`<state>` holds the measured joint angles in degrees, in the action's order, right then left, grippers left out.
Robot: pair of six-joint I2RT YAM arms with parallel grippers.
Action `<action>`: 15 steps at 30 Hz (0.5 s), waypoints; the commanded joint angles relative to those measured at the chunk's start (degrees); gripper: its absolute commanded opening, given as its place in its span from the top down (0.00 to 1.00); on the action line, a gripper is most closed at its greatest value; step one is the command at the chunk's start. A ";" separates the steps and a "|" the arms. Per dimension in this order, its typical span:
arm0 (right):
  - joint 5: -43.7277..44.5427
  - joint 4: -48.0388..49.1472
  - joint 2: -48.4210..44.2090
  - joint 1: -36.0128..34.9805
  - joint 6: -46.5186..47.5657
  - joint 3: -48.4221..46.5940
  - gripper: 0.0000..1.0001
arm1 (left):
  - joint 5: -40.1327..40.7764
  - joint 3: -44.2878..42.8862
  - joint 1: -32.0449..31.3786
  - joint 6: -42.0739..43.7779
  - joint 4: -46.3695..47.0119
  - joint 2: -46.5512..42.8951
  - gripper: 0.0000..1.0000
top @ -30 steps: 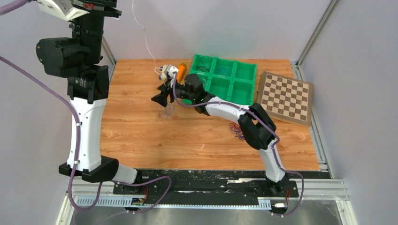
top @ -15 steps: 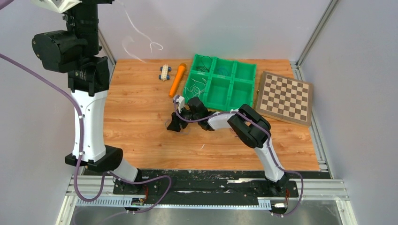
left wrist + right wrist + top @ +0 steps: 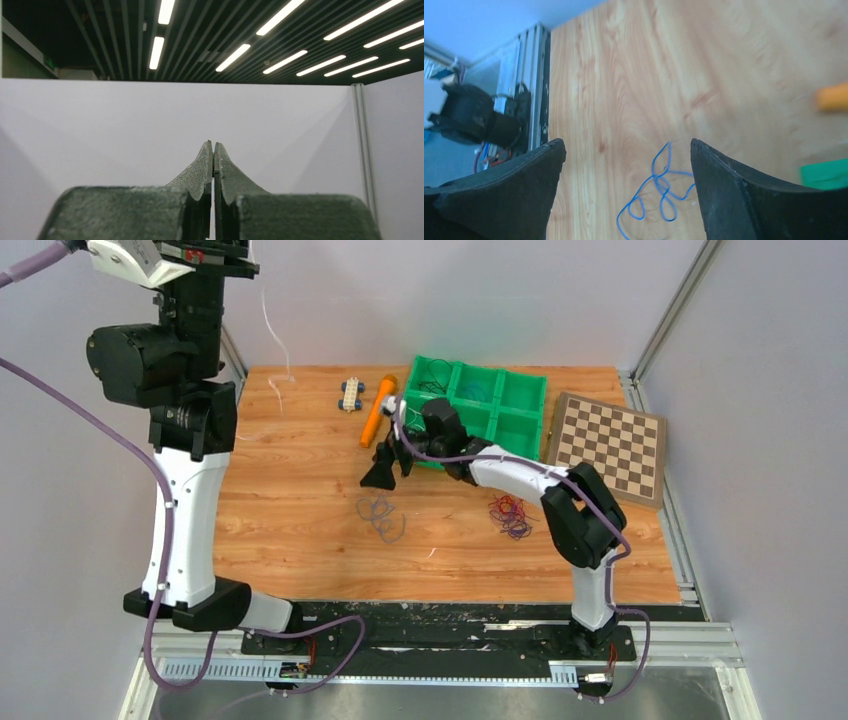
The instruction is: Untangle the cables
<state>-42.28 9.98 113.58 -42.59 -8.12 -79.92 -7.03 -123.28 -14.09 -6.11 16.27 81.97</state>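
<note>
Over the wooden table (image 3: pixel 300 500), just beside the green compartment tray (image 3: pixel 480 365), my right gripper (image 3: pixel 626 144) hangs with its fingers spread wide and empty above a loose blue cable (image 3: pixel 656 175). My left gripper (image 3: pixel 213 150), raised high, has its fingers pressed together. A red-and-purple clump (image 3: pixel 510 512) lies near my right forearm. A thin white strand (image 3: pixel 264 335) dangles over the far left corner; I cannot tell whether I pinch it.

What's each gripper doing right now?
Left gripper: shut; whether it pinches the white cable cannot be told.
Right gripper: open, empty, over the blue cable.
</note>
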 commanded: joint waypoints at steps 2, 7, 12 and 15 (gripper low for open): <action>0.74 -4.85 -6.68 3.98 2.32 -9.07 0.04 | -2.31 9.51 0.29 -7.03 0.37 -4.65 1.00; -0.30 -4.44 -5.89 5.38 1.97 -15.34 0.00 | -8.03 18.45 0.29 -15.86 2.11 -6.02 1.00; -5.78 0.05 -4.85 5.41 1.15 -18.00 0.00 | -13.03 22.31 0.34 -25.11 5.15 -3.78 1.00; -8.59 3.05 -4.18 5.70 0.47 -18.34 0.06 | -14.44 22.40 0.21 -28.14 6.09 -1.68 1.00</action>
<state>-45.60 7.81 108.60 -36.73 -6.90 -95.77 -17.72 -100.79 -14.11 -26.00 17.82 78.91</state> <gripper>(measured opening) 0.972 0.008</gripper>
